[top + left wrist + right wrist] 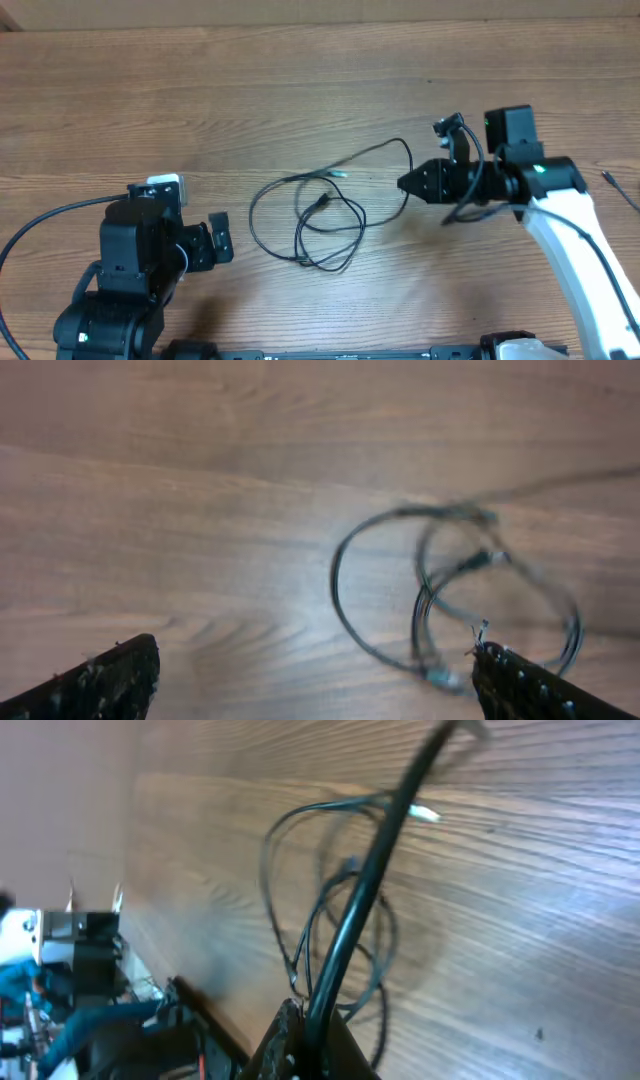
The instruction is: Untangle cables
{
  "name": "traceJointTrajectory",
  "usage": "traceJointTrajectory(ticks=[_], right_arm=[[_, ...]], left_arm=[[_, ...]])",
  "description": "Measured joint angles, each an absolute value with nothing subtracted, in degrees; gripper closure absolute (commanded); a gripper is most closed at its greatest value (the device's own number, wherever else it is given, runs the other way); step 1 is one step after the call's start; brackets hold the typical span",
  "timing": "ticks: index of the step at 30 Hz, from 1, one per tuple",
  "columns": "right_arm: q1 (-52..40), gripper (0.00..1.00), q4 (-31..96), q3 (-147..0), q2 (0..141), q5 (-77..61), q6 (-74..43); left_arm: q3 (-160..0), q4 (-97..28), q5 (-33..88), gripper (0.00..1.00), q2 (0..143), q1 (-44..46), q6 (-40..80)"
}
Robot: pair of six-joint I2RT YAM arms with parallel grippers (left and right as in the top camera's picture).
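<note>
The cables (322,201) are thin black cords lying in overlapping loops on the wooden table's middle, with small plug ends. My right gripper (405,183) is at the loops' right side, shut on one black cable that runs from its jaws (310,1040) up and away (372,870) toward the loops. My left gripper (222,238) is open and empty, high at the left of the loops. In the left wrist view its two fingers (315,680) frame the table, and the loops (480,560) lie ahead to the right, close to the right finger.
Another thin black cord end (620,188) lies at the table's right edge. The left arm's thick cable (40,225) curves at the far left. A dark rail (340,352) runs along the table's front edge.
</note>
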State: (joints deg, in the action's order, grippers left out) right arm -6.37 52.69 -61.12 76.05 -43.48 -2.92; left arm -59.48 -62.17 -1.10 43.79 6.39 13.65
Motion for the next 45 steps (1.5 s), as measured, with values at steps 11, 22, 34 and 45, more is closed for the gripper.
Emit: traceJointTrajectory(ticks=[11, 22, 34, 45], right_arm=[[-6.4, 0.96, 52.3, -61.1, 70.7, -54.3, -0.8], [-6.4, 0.96, 50.0, -61.1, 70.7, -60.0, -0.6], [-6.4, 0.96, 49.9, -61.1, 70.7, -60.2, -0.6], [-6.4, 0.96, 50.2, -61.1, 70.7, -60.2, -0.6]], left_arm=[[-59.5, -55.7, 12.9, 0.01, 44.4, 6.4, 18.3], [-49.0, -57.8, 27.4, 0.0, 57.0, 6.4, 35.5], [-42.3, -53.0, 36.4, 0.02, 74.3, 12.3, 46.4], [-42.3, -47.5, 21.6, 0.03, 82.2, 28.2, 60.5]])
